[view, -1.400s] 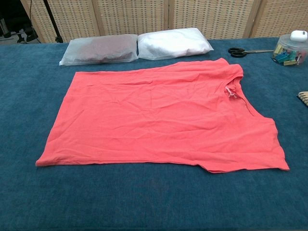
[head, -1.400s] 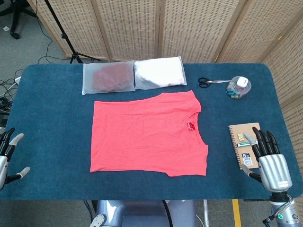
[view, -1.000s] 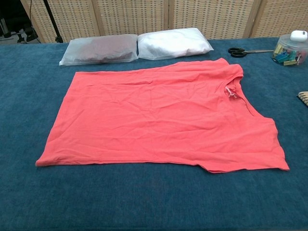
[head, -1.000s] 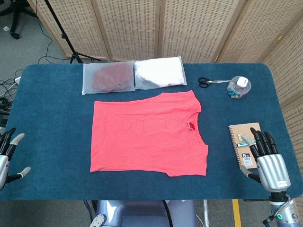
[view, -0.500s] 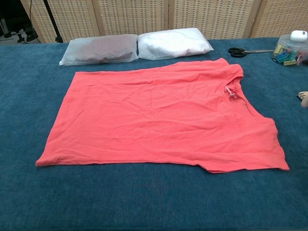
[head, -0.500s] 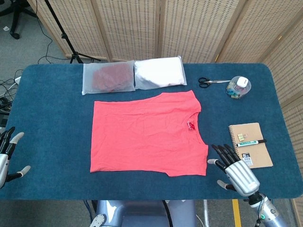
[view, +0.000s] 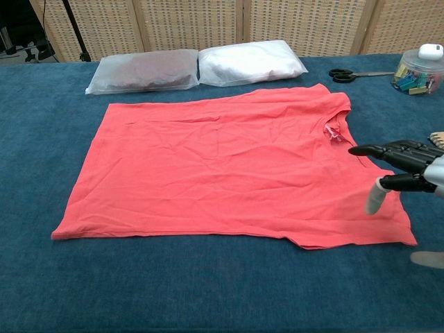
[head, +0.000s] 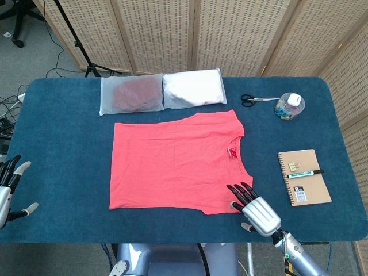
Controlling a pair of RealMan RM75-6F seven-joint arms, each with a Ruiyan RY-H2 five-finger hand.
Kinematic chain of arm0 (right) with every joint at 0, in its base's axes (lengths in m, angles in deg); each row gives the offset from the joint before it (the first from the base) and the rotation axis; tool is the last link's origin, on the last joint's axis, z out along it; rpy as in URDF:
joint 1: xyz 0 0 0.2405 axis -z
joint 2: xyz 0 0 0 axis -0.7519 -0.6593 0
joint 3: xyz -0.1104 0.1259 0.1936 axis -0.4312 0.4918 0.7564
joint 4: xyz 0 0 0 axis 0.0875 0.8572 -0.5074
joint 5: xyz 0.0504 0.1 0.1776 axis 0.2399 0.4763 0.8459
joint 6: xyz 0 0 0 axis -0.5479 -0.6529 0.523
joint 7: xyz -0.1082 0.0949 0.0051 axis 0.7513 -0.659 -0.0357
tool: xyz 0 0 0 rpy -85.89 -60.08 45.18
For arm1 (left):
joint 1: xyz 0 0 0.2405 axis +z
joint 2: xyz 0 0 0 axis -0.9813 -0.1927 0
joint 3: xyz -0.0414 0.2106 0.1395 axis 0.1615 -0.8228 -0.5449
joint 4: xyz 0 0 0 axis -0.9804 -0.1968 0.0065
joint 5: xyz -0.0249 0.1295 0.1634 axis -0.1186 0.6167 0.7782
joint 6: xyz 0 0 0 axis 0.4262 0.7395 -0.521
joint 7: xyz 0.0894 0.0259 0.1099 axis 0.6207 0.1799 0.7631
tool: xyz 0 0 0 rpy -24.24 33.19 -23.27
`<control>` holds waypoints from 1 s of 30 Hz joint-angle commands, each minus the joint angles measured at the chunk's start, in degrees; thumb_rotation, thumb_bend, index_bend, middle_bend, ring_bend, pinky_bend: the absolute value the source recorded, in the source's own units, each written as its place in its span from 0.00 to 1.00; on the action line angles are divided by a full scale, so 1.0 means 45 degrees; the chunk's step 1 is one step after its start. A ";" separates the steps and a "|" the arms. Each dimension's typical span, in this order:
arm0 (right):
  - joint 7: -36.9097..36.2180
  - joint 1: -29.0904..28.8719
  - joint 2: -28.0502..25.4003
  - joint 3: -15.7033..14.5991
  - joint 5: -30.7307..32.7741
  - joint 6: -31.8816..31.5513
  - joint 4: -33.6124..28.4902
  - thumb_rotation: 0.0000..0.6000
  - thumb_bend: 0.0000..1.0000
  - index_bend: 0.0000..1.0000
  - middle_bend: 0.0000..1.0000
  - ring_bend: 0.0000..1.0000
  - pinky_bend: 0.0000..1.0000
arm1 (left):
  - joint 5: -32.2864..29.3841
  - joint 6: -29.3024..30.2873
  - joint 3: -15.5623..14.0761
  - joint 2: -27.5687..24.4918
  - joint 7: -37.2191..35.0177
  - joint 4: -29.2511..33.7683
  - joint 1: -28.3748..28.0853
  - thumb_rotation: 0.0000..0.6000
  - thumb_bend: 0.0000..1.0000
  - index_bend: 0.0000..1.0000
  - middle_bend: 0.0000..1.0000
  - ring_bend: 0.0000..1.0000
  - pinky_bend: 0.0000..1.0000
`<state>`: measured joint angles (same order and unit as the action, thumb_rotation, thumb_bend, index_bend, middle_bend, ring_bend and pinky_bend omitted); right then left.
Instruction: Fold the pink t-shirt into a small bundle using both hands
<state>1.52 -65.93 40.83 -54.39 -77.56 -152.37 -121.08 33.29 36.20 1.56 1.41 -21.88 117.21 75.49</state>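
Since the earlier frame, left hand [head: 8,187] has stayed spread and empty at the table's [head: 57,138] 8 o'clock edge, while right hand [head: 257,210], also spread and empty, has swung inward to the shirt's 5 o'clock corner, presumably to grasp it. One pink t-shirt [head: 178,163] lies flat at centre; two bagged garments [head: 161,92] sit at 12 o'clock.

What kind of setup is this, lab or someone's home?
Likely a lab or data-collection bay: a blue-covered table staged with a pink t-shirt, woven folding screens as backdrop, and a tripod stand with cables behind.
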 commanded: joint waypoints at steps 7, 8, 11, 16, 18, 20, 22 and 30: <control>0.0542 -0.0313 0.0488 0.0327 0.0650 0.0372 0.0261 1.00 0.26 0.41 0.00 0.00 0.00 | -0.0301 -0.0281 0.0097 0.0107 0.0292 -0.0003 -0.0136 1.00 0.00 0.00 0.00 0.00 0.00; 0.0645 -0.0340 0.0521 0.0360 0.0686 0.0386 0.0329 1.00 0.26 0.41 0.00 0.00 0.00 | -0.0322 -0.0303 0.0100 0.0118 0.0322 0.0005 -0.0145 1.00 0.00 0.00 0.00 0.00 0.00; 0.0793 -0.0414 0.0604 0.0382 0.0894 0.0529 0.0478 1.00 0.26 0.41 0.00 0.00 0.00 | -0.0404 -0.0367 0.0115 0.0147 0.0406 0.0025 -0.0168 1.00 0.00 0.00 0.00 0.00 0.00; 0.1051 -0.0466 0.0742 0.0250 0.1004 0.0598 0.0873 1.00 0.26 0.41 0.00 0.00 0.00 | -0.0497 -0.0481 0.0127 0.0207 0.0526 0.0019 -0.0220 1.00 0.00 0.00 0.00 0.00 0.00; 0.1067 -0.0492 0.0810 0.0213 0.1046 0.0620 0.1032 1.00 0.26 0.41 0.00 0.00 0.00 | -0.0504 -0.0534 0.0118 0.0231 0.0590 0.0021 -0.0246 1.00 0.00 0.00 0.00 0.00 0.00; 0.1150 -0.0525 0.0902 0.0196 0.1061 0.0616 0.1246 1.00 0.26 0.41 0.00 0.00 0.00 | -0.0509 -0.0556 0.0114 0.0254 0.0648 0.0032 -0.0260 1.00 0.00 0.00 0.00 0.00 0.00; 0.1212 -0.0550 0.0981 0.0161 0.1092 0.0614 0.1434 1.00 0.26 0.41 0.00 0.00 0.00 | -0.0519 -0.0529 0.0118 0.0271 0.0689 0.0041 -0.0249 1.00 0.00 0.00 0.00 0.00 0.00; 0.1440 -0.0618 0.1082 -0.0023 0.1201 0.0718 0.1635 1.00 0.26 0.41 0.00 0.00 0.00 | -0.0556 -0.0489 0.0129 0.0267 0.0661 0.0029 -0.0230 1.00 0.00 0.00 0.00 0.00 0.00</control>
<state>7.78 -68.64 45.55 -54.42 -72.16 -149.18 -113.93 30.79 34.00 2.14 2.61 -18.90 117.34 74.45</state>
